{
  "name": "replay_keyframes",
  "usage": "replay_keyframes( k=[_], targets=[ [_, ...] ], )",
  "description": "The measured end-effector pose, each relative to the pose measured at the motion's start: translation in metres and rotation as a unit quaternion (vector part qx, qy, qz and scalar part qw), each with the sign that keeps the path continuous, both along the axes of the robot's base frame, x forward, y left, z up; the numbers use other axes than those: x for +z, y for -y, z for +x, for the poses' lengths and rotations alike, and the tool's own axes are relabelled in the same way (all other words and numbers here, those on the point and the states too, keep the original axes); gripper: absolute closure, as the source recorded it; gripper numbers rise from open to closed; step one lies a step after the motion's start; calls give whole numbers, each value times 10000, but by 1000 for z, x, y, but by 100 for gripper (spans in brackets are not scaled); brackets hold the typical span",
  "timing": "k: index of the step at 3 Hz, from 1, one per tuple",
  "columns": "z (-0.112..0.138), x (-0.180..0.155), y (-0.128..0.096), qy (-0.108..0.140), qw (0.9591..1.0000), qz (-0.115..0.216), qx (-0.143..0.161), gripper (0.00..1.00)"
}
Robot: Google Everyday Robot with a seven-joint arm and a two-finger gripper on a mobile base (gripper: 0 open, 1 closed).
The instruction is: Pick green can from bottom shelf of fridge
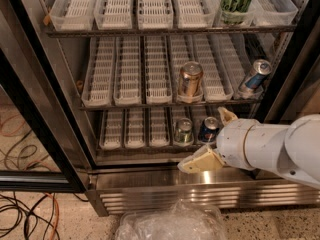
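Note:
The green can (183, 131) stands upright on the bottom shelf (135, 145) of the open fridge (150, 181), in a white lane tray, with a blue can (208, 129) just right of it. My gripper (207, 140) is at the front edge of the bottom shelf, right of and slightly below the green can, not touching it. Its cream fingers are spread: one (196, 163) points left along the steel sill, the other (226, 115) points up beside the blue can. It holds nothing. My white arm (270, 149) comes in from the right.
On the middle shelf stand a bronze can (190, 79) and a tilted blue-and-silver can (254, 76). A tall green-and-white can (235, 1) is on the upper shelf. The black-framed door (35, 119) hangs open at left. Clear plastic (170, 224) and cables (25, 214) lie on the floor.

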State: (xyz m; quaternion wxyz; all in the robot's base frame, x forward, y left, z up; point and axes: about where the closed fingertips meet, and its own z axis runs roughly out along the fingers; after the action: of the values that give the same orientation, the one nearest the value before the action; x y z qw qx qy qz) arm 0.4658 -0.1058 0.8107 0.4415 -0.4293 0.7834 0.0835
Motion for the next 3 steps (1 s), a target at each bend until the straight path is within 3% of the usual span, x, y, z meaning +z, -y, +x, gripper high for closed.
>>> replay_keyframes(
  k=[2,3],
  targets=[
    [-8,-15,-5,-115,9999,-29,15,0],
    [-20,-42,-16,-361,9993,25,64,0]
  ],
)
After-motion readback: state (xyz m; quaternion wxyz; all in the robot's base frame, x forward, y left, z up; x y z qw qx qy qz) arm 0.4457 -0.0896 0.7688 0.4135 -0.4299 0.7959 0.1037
